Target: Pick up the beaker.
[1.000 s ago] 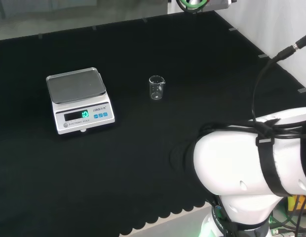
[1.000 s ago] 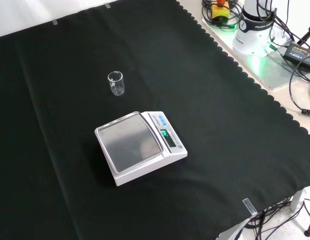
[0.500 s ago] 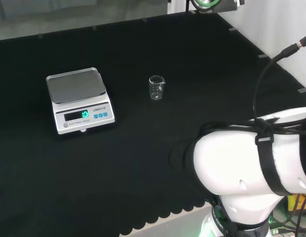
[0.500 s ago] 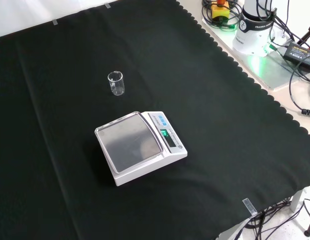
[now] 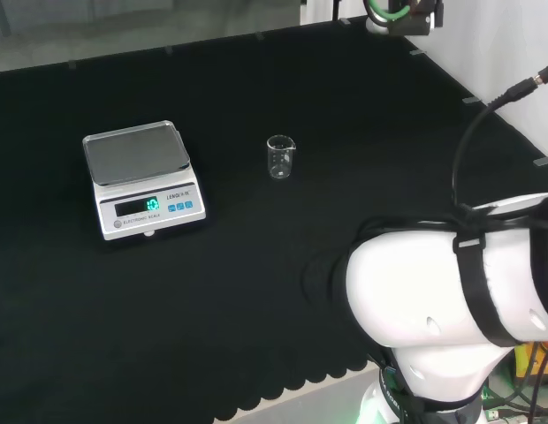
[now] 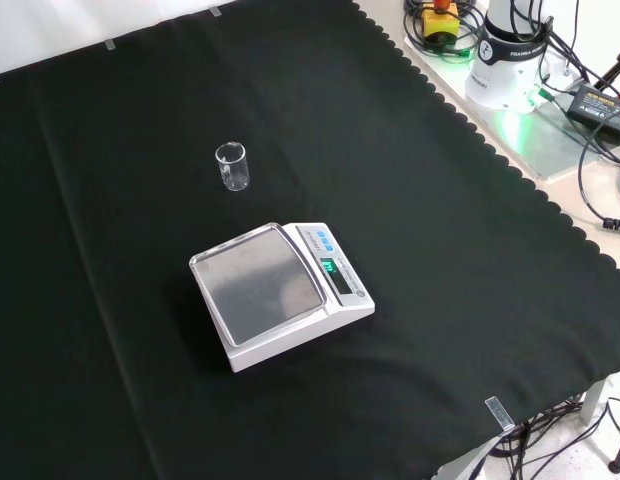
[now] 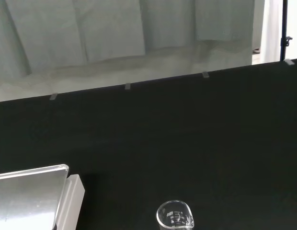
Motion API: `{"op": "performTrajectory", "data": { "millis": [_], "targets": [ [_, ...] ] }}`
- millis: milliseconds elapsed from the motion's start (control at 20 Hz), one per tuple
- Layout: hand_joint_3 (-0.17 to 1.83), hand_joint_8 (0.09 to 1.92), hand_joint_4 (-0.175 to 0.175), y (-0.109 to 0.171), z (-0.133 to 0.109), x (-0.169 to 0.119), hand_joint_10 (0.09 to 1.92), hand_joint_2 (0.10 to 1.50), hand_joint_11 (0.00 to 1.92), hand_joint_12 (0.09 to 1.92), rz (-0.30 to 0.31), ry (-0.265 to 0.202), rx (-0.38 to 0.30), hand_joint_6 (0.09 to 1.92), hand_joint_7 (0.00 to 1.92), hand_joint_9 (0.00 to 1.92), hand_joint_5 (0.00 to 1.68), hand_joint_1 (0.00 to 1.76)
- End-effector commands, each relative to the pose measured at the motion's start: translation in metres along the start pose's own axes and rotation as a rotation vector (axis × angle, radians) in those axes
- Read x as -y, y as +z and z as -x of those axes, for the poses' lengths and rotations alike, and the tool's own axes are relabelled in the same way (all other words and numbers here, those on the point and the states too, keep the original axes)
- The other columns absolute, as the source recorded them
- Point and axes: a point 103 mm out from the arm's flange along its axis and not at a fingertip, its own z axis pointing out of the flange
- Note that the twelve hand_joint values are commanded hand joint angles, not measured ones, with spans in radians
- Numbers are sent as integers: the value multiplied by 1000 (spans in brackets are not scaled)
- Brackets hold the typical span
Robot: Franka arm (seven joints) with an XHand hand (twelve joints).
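A small clear glass beaker stands upright on the black cloth, with nothing visible in it. In the front view the beaker stands beyond the scale, a little to its left. The wrist view looks down on the beaker's rim and spout from some way off. At the top edge of the head view, a part of the arm's end with a green ring light hangs well beyond and to the right of the beaker.
A white digital scale with a steel pan stands left of the beaker in the head view, also seen as the scale and its pan corner. The arm's big white link is near right. Arm base and cables lie off the cloth.
The arm's end with the green ring has shifted right and slightly down along the head view's top edge. The beaker and the scale have stayed put.
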Motion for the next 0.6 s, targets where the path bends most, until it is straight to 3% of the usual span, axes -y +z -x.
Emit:
{"op": "performTrajectory", "data": {
  "millis": [50, 200, 250, 600],
  "targets": [
    [295, 709, -39, 67, 29, -23, 693, 965, 0, 1487, -13, 20, -91, 87, 0, 0, 201, 113],
    [291, 711, -41, 90, 38, -32, 700, 966, 0, 1490, -10, 40, -132, 87, 0, 0, 207, 114],
    [288, 714, -43, 96, 45, -34, 705, 966, 0, 1491, 3, 74, -171, 87, 0, 0, 211, 117],
    [275, 739, -47, 135, 57, -44, 737, 967, 0, 1500, -34, 113, -132, 87, 0, 0, 225, 132]
  ]
}}
